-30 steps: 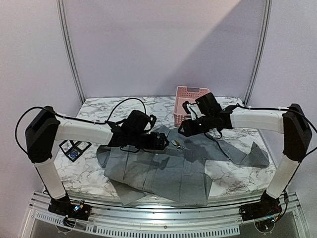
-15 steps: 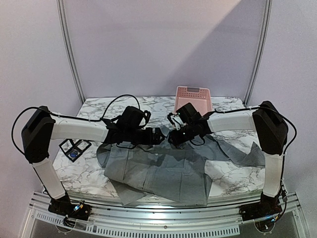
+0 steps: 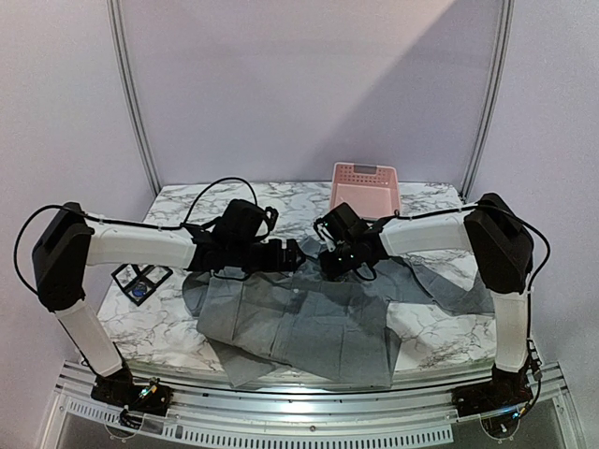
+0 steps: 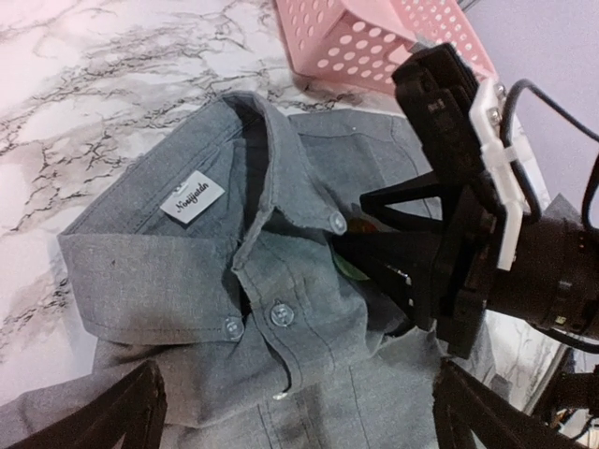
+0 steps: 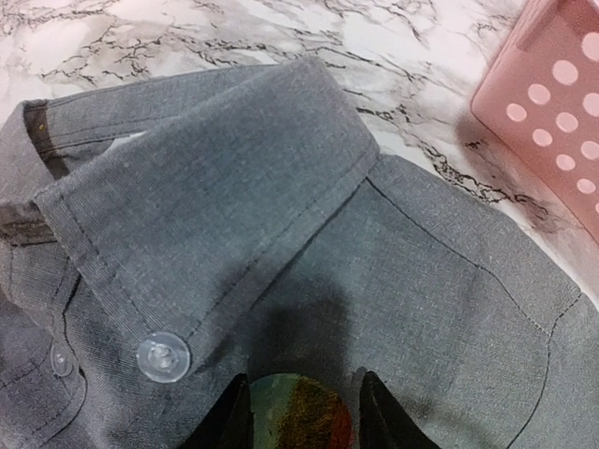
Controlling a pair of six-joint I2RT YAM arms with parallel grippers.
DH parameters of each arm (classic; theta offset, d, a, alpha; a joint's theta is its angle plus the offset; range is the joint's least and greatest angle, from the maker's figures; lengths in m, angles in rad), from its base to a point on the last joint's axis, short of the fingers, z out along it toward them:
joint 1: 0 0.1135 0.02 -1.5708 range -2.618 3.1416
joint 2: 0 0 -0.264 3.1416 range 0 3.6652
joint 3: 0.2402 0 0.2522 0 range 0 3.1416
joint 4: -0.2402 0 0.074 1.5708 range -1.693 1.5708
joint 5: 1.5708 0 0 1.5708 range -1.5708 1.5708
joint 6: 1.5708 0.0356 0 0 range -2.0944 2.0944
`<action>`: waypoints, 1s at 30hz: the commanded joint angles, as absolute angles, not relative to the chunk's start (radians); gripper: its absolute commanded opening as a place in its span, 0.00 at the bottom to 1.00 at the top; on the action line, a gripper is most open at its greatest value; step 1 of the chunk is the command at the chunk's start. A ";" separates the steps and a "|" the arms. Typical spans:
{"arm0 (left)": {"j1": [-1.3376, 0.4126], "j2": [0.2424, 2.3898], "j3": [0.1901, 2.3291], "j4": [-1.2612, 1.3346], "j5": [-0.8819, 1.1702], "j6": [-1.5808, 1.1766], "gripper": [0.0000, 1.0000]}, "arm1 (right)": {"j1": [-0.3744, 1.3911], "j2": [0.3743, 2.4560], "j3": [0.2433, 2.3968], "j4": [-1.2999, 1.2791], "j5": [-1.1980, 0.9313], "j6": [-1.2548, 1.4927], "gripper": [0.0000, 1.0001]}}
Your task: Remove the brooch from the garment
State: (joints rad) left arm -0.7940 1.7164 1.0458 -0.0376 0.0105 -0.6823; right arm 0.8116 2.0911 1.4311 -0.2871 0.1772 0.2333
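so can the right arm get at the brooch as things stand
Probably yes: the fingers of the right tool sit either side of the brooch on the shirt, beside the collar, with nothing covering it.

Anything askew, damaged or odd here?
Nothing damaged or spilled. The grey garment lies rumpled and skewed on the marble table, one sleeve trailing right; a multicoloured brooch sits below its collar.

My desk [image 3: 187, 201] is white marble veined in grey, with a metal rail [image 3: 309, 400] along its near edge. Behind it stands a plain, pale lilac wall [image 3: 281, 94], framed by two slanting metal poles, left [image 3: 134, 94] and right [image 3: 488, 94]. A darker wedge of shadow crosses the wall's right side. The side walls are just as bare.
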 commanded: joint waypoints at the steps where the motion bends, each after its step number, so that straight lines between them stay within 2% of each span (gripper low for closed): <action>1: -0.778 1.697 1.029 -0.032 0.003 -0.688 1.00 | 0.818 2.113 1.443 -0.320 0.153 0.224 0.39; 5: -0.778 1.698 1.028 -0.031 0.007 -0.689 1.00 | 0.819 2.114 1.441 -0.322 0.091 0.231 0.42; 13: -0.775 1.718 1.029 -0.028 0.016 -0.696 1.00 | 0.832 2.060 1.422 -0.329 0.100 0.250 0.42; 20: -0.773 1.740 1.038 -0.017 0.041 -0.708 1.00 | 0.831 2.106 1.452 -0.401 0.070 0.227 0.44; 26: -0.770 1.735 1.039 -0.023 0.038 -0.708 1.00 | 0.832 2.116 1.445 -0.405 0.015 0.232 0.49; 30: -0.767 1.733 1.041 -0.021 0.041 -0.707 1.00 | 0.831 2.130 1.433 -0.390 0.033 0.266 0.44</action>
